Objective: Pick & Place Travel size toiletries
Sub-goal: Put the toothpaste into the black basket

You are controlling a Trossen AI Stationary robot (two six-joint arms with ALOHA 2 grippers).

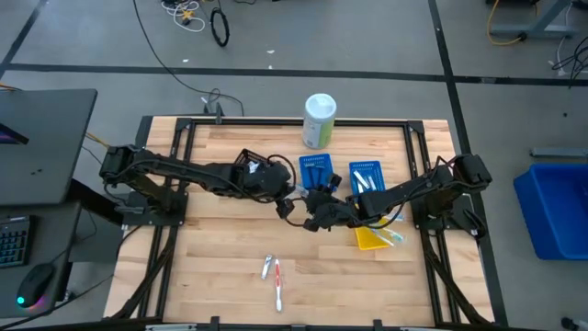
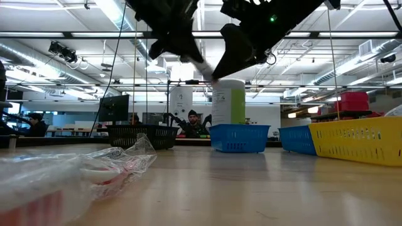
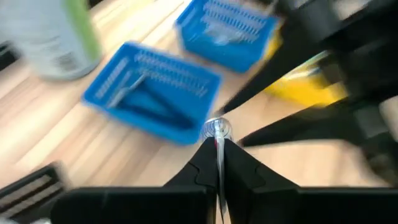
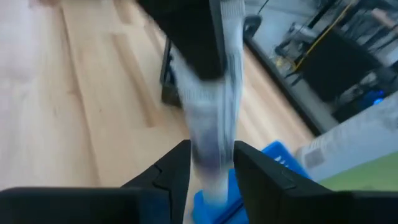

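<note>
A small white tube with blue print [image 4: 208, 146] is lifted above the middle of the table, between my two grippers. My left gripper [image 3: 217, 144] reaches in from the table's left [image 1: 287, 198] and is shut on it. My right gripper [image 4: 212, 171] comes from the table's right [image 1: 312, 210] and is open. Its fingers stand on either side of the tube's free end; whether they touch it I cannot tell. Two more toiletries, a short one [image 1: 267, 267] and a red-and-white toothbrush [image 1: 277, 287], lie flat on the wood near the front edge. My left gripper pinches the white tube between its two fingers, with the tube lying along them. The round cap end [image 3: 217, 129] sticks out past the fingertips. In the low view the tube [image 2: 201, 66] slants down toward the table's right, lifted clear of the table.
Two blue bins [image 1: 317, 170] [image 1: 366, 176] sit just beyond the grippers, and a yellow bin [image 1: 375, 239] lies under the right arm. A tall white-and-green canister [image 1: 319, 119] stands at the far edge. Crumpled clear plastic [image 2: 81, 172] lies close to the low camera.
</note>
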